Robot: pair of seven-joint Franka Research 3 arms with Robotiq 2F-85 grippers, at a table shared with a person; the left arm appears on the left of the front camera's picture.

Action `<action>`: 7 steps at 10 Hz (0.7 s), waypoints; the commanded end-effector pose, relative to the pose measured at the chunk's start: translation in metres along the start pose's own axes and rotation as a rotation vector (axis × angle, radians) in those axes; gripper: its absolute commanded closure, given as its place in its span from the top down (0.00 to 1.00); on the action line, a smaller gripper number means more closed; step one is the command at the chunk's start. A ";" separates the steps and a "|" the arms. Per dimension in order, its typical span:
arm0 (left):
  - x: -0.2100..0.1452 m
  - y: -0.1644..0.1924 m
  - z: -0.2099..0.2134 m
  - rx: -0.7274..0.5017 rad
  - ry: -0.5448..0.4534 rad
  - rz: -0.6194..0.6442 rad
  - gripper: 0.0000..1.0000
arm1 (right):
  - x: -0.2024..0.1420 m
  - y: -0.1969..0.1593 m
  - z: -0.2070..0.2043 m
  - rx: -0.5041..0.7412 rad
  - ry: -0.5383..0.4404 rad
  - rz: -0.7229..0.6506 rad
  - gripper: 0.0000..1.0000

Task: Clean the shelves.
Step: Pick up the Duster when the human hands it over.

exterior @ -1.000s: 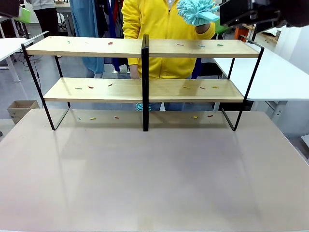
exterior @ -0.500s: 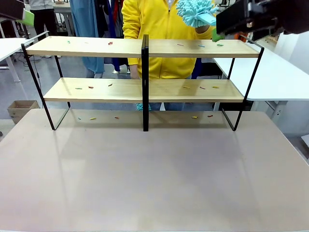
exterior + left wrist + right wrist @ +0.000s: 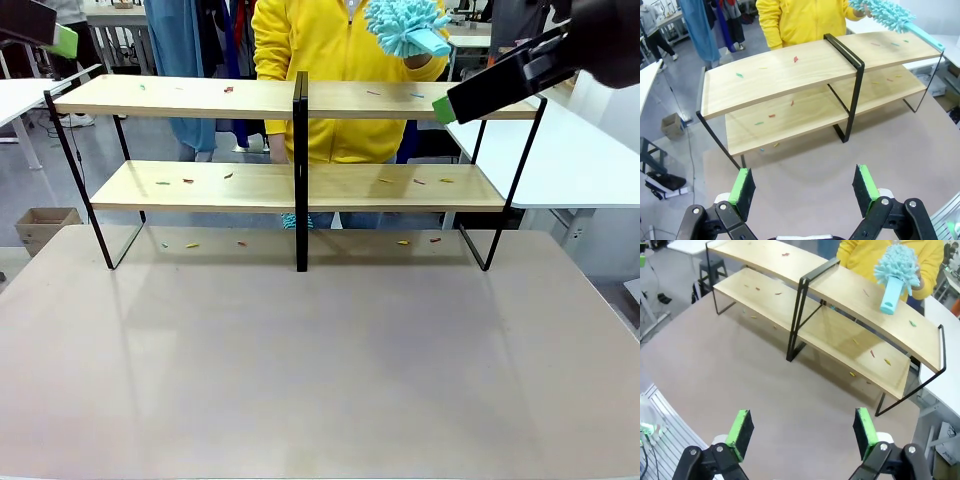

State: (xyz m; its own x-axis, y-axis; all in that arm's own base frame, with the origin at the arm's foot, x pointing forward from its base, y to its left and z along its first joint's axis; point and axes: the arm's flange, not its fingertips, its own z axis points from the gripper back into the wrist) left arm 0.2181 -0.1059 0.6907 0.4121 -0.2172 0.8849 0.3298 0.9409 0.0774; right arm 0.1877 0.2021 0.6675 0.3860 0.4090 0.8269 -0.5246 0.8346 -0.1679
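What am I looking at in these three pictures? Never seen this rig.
Two robot arms share a table with a person. The front picture looks across the beige tabletop at the person in a yellow jacket. The other two come from wrist cameras looking along the black, green-padded left gripper and right gripper; both are open and empty. On the table stand two-tier light wooden shelves in a black metal frame, sprinkled with small coloured scraps. The person holds a fluffy turquoise duster above the top board.
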 end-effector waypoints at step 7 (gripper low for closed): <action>-0.001 -0.001 -0.005 -0.005 0.001 -0.022 1.00 | -0.001 -0.016 -0.003 0.064 -0.046 -0.155 1.00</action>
State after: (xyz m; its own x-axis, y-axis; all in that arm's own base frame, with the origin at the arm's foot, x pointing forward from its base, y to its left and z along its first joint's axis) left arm 0.2208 -0.1073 0.6887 0.4180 -0.2221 0.8809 0.3332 0.9396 0.0788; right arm 0.1950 0.1885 0.6710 0.4297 0.3006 0.8515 -0.5156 0.8558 -0.0419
